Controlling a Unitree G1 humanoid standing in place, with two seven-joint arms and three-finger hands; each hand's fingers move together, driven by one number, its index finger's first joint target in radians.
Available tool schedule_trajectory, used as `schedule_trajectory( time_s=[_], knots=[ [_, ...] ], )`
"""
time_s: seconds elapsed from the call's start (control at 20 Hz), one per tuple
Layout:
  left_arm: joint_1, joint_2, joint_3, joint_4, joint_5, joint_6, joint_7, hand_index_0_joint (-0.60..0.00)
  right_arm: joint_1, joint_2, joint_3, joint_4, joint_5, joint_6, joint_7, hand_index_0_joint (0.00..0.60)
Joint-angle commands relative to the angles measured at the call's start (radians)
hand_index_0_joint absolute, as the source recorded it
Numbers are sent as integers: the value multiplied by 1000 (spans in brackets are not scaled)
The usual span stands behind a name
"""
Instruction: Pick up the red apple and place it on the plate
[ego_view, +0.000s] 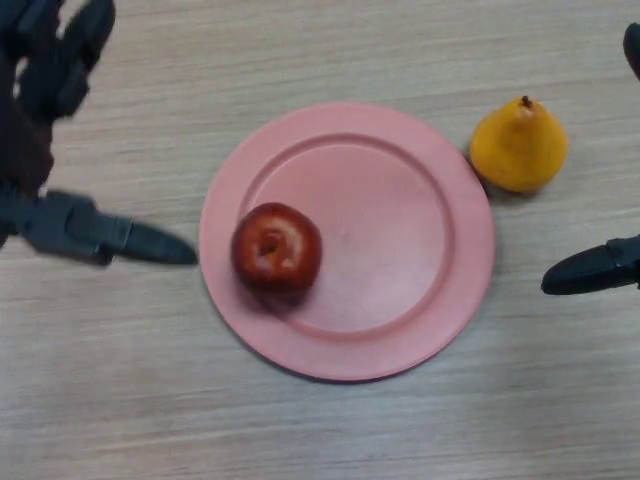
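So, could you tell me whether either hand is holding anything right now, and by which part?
Nothing is held. The red apple sits on the pink plate, apart from both hands. The left hand and right hand are open beside the plate.

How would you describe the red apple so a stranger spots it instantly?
Find the pink plate in the middle of the wooden table. The red apple sits on its left side, round and dark red, unlike the yellow pear off the plate's right edge.

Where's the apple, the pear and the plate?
red apple (276, 250), head view, on its top near the stem dip.
yellow pear (519, 147), head view, on its fat middle.
pink plate (400, 230), head view, on its bare centre.
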Motion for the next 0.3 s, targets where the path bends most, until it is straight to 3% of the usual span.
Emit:
schedule_trajectory(
  time_s=[0.05,0.15,0.2,0.3],
  knots=[
    [32,34,66,-86,-43,-85,52,0,-14,-6,-85,-52,55,-121,-24,0],
    [81,37,40,-80,44,-121,15,0,-21,5,-94,-58,123,-114,-73,0],
    [86,19,66,-94,19,-106,18,0,-14,0,-68,-48,131,-146,-96,0],
    [103,32,100,-118,11,-87,0,0,0,6,-47,-42,138,-174,-107,0]
  ],
)
